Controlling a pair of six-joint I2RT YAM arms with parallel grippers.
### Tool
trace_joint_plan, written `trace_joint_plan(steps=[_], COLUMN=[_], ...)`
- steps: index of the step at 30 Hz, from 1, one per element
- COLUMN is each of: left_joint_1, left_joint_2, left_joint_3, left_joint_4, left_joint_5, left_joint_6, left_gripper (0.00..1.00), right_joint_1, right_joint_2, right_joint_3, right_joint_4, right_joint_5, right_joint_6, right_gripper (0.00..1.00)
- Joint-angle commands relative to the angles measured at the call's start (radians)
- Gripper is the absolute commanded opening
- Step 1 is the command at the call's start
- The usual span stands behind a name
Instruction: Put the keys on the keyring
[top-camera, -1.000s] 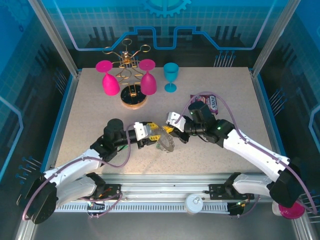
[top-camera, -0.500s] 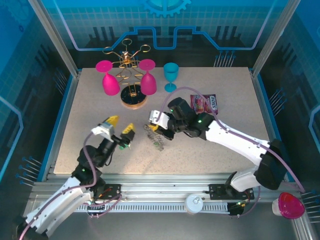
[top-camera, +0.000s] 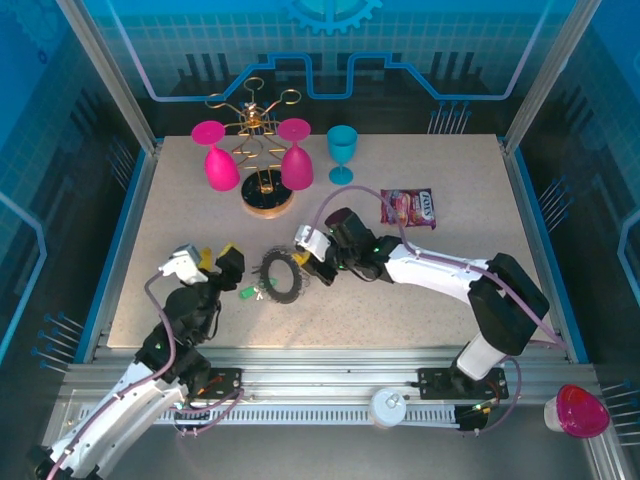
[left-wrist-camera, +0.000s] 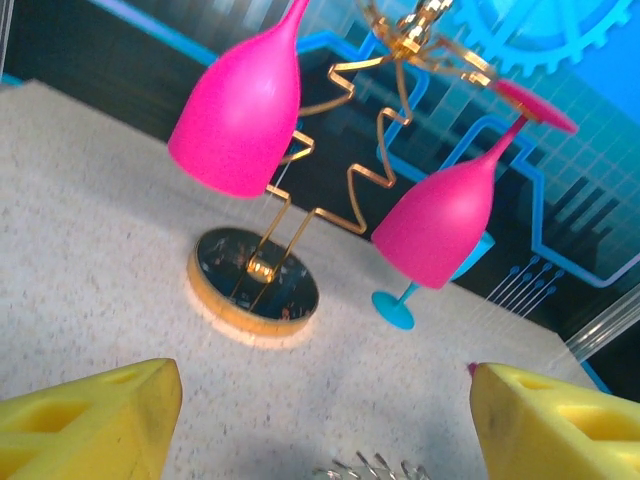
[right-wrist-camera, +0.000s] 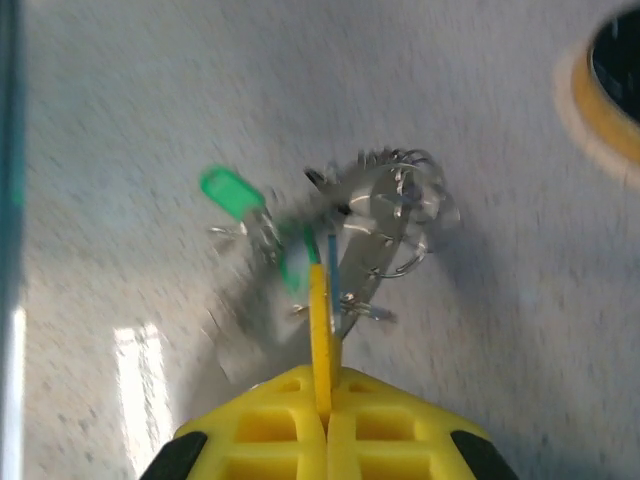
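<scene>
The dark ridged keyring (top-camera: 282, 275) sits low over the middle of the table, and I cannot tell whether it touches it. My right gripper (top-camera: 308, 262) is at its right edge. In the right wrist view this gripper (right-wrist-camera: 326, 375) is shut on a thin yellow-orange key (right-wrist-camera: 319, 320), and the blurred keyring (right-wrist-camera: 385, 215) lies beyond it. A green key (right-wrist-camera: 228, 190) sticks out to the left, by the ring's near-left side (top-camera: 245, 292). My left gripper (top-camera: 220, 262) stands open left of the ring with nothing between its fingers (left-wrist-camera: 90, 420). The ring's rim (left-wrist-camera: 375, 468) peeks in below.
At the back left, a gold wire rack on a round wooden base (top-camera: 268, 196) holds two pink wine glasses (top-camera: 216, 155). A teal glass (top-camera: 342, 152) stands beside it. A snack packet (top-camera: 410, 208) lies to the right. A pink cup (top-camera: 578, 410) sits off the table.
The left gripper opened, let go of the ring and drew back to the left. The right gripper carried the ring and keys leftward and down toward the table.
</scene>
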Motion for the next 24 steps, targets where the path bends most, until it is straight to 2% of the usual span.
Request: trace_joint_plan(steps=[1,4,10,15,22,24], left_joint_1=[0.006,0.006,0.009,0.009,0.008,0.009], left_joint_2=[0.057,0.121,0.229,0.296,0.387,0.409], left_joint_3=[0.027,0.041,0.069,0.096,0.127,0.14], left_joint_4=[-0.026,-0.025,-0.066,-0.118,-0.145,-0.157], left_joint_5=[-0.007,0.01,0.019,0.03,0.028,0.03], left_joint_6=[-0.086,-0.093,-0.146,-0.215,-0.268,-0.273], left_gripper=[0.76,0.76,0.76,0.75,0.75,0.75], right_joint_1=[-0.048,-0.091,-0.132,-0.136,-0.152,-0.155], right_joint_2=[-0.017,-0.03,-0.022,-0.005,0.052,0.072], right_joint_3=[-0.046,-0.084,-0.051,-0.062,-0.075,-0.077], right_joint_4=[-0.009,-0.078,-0.224,-0.275,-0.332,-0.346], right_joint_5=[0.051,0.098,0.187,0.384,0.592,0.632], right_joint_6=[-0.072,-0.157,-0.29,-0.438,-0.53,-0.548], right_gripper=[0.0,0.0,0.0,0.0,0.0,0.07])
